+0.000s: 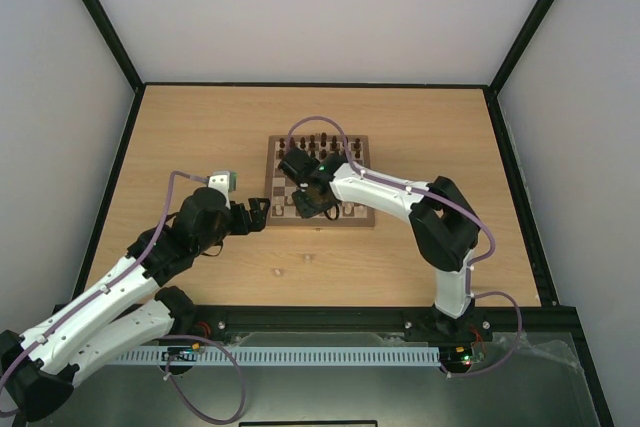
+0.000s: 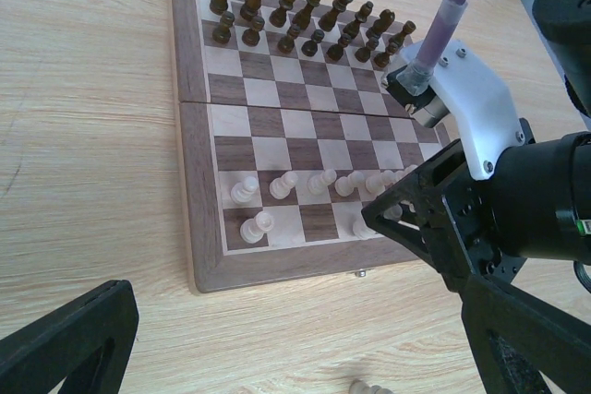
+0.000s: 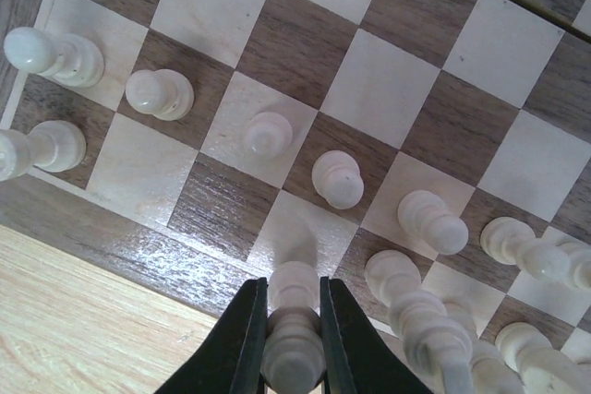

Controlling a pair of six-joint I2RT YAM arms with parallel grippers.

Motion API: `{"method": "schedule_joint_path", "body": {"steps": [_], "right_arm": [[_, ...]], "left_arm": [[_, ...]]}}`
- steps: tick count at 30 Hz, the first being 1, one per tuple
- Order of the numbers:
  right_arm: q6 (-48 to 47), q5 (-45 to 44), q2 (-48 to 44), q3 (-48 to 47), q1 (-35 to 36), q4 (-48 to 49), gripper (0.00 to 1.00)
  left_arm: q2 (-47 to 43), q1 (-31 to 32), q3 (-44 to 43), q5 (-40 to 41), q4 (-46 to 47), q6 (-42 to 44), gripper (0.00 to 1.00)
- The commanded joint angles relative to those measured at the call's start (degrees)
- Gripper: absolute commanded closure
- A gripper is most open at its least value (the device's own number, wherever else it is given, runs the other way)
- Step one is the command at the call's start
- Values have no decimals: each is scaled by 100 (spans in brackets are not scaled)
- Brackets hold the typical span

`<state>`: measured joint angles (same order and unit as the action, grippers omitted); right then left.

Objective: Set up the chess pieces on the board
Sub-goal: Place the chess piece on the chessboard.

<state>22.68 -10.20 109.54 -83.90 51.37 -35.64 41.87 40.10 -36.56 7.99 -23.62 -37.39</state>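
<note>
The board (image 1: 271, 179) lies mid-table, with dark pieces on its far rows. Several cream chess pieces (image 2: 245, 190) stand on its two near rows. My right gripper (image 1: 309, 203) hovers over the board's near edge, shut on a cream chess piece (image 3: 294, 316) held just above a light square of the near row (image 3: 305, 228). More cream pieces (image 3: 337, 178) stand around it. My left gripper (image 1: 258, 215) is open and empty, low over the table just left of the board. Two cream pieces lie on the table near it.
The dark pieces (image 2: 305, 17) fill the board's far rows. The right arm (image 2: 480, 126) crosses the board's right side in the left wrist view. Bare wooden table (image 1: 200, 137) surrounds the board, ringed by a black frame.
</note>
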Motion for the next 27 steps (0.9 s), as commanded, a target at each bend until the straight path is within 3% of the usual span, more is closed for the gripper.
{"method": "schedule_joint_path", "body": {"steps": [1,19,27], "right_arm": [[-40,-144,176,-31,-16,-49,94],[-62,-75,243,55,-119,128,93],[-53,-5,152,75,-119,61,85]], "left_arm": [[-90,-37,-97,73,-76,64,1],[-60,-37,-93,97,-83,72,1],[-41,-37,-91,98,-73,70,1]]}}
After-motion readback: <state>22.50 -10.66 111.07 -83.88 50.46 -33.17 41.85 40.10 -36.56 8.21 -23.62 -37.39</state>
